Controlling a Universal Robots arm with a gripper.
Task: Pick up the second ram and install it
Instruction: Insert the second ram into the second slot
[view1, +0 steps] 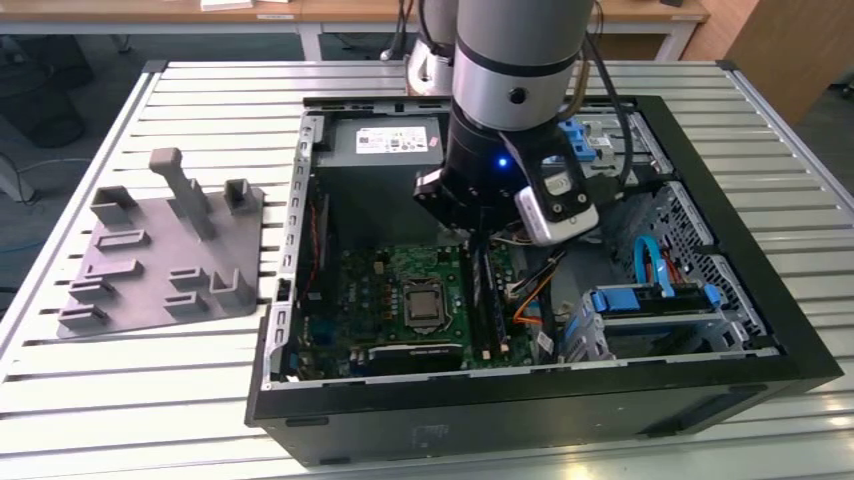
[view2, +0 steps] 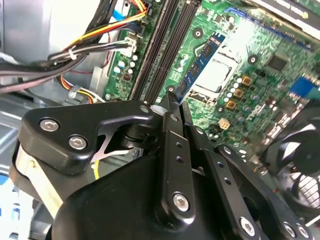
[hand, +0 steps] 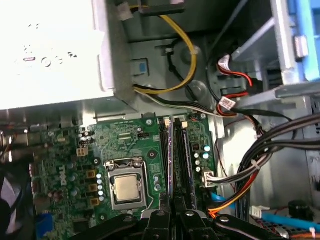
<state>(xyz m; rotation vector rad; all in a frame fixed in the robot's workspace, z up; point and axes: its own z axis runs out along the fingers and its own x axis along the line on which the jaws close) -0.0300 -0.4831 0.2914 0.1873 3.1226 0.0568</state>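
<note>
1. White slatted metal table (view1: 200, 100): carries the whole job. A flat grey plastic fixture plate with upright pegs (view1: 160, 250) sits toward the exterior view's left, well apart from the case, likely as a parts stand.
2. Open black computer case (view1: 534, 415): lies on its side with the panel off, so the board faces up and can be reached from above.
3. Grey robot arm (view1: 514, 60): comes straight down into the case, probably because a stick has to go into its slot vertically.
4. Green motherboard (hand: 65, 150) with a square silver processor socket (hand: 127, 186), beside the silver power supply box (hand: 50, 50).
5. Bundle of black, yellow and orange cables (hand: 260, 165): lies off to the side of the slots, clear of the path.
6. Black two-finger gripper (view2: 175, 102): the jaws are closed on the stick's end, as far as both wrist views show.
7. Long black memory slots (hand: 164, 150): run parallel, next to the socket.
8. Second ram, a slim blue-green memory stick (hand: 170, 160): held on edge in the gripper, lined up lengthwise with the slots and right over them. Its side face shows in the second wrist view (view2: 200, 65). Can't tell whether it is seated or just above.
</note>
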